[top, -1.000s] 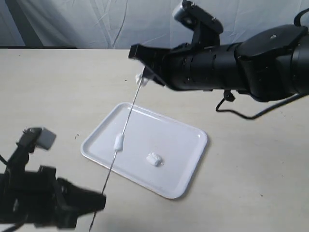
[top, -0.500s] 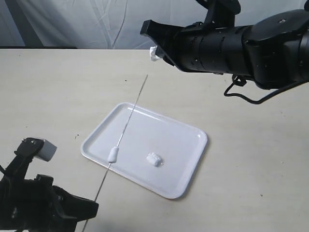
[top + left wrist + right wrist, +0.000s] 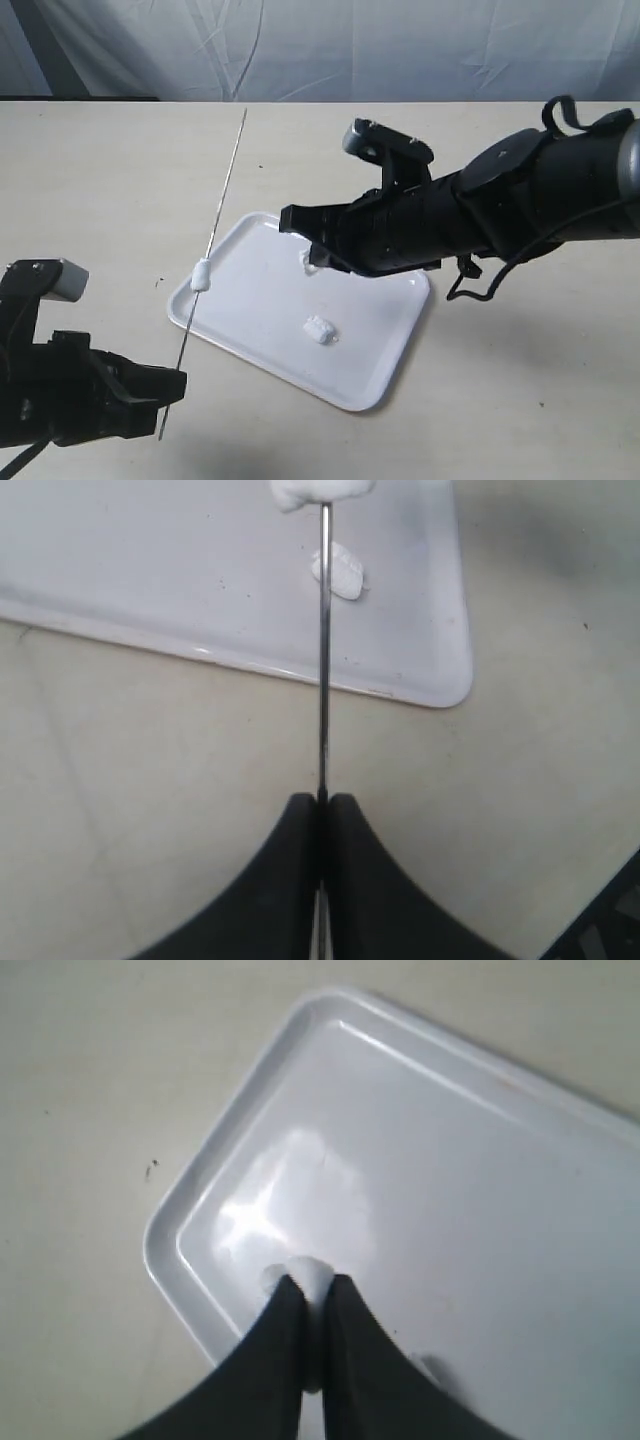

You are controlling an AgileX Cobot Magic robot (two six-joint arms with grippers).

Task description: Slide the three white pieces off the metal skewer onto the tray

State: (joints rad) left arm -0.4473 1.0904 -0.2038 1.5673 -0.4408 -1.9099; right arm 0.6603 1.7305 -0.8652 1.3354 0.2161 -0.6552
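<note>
One white piece (image 3: 202, 273) sits threaded on the metal skewer (image 3: 226, 185), left of centre. The left gripper (image 3: 322, 802) is closed tight on the skewer's lower end. The right gripper (image 3: 314, 1288), clamped on a second piece (image 3: 308, 1271), hangs over the tray (image 3: 375, 340). A third piece (image 3: 320, 329) lies mid-tray.

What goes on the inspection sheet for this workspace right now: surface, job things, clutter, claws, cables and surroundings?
Surface: beige table, nothing spilled that shows.
Job's things: white tray lies flat on the table. The skewer is held at a slant across the tray's left corner, with the first white piece threaded on it. The second white piece lies on the tray. The third white piece is pinched over the tray.
Clutter: nothing seen.
Claws: left claw shut on the skewer's lower end; right claw shut on the third white piece.
Cables: black cable loops under the right arm.
Surroundings: pale cloth backdrop behind the table.
</note>
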